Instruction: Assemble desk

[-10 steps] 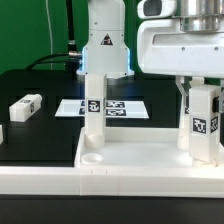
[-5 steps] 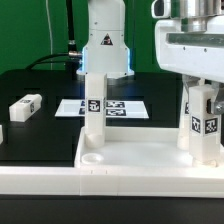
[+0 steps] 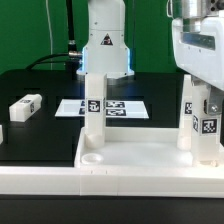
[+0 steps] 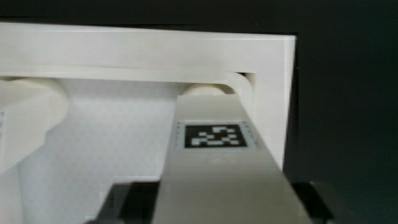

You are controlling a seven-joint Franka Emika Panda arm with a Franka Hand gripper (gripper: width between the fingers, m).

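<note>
Turning in place since the earlier frames, the gripper [image 3: 205,98] is clenching the upper part of a white leg [image 3: 208,140]. That leg is standing upright in the corner of the desk top [image 3: 130,178] on that side, while a second leg [image 3: 93,115] is standing at the corner on the exterior view's left. Judging from this, any sideways pull from the wrist is risking tilting the held leg and jamming it crooked, or letting it slip in the grip.
</note>
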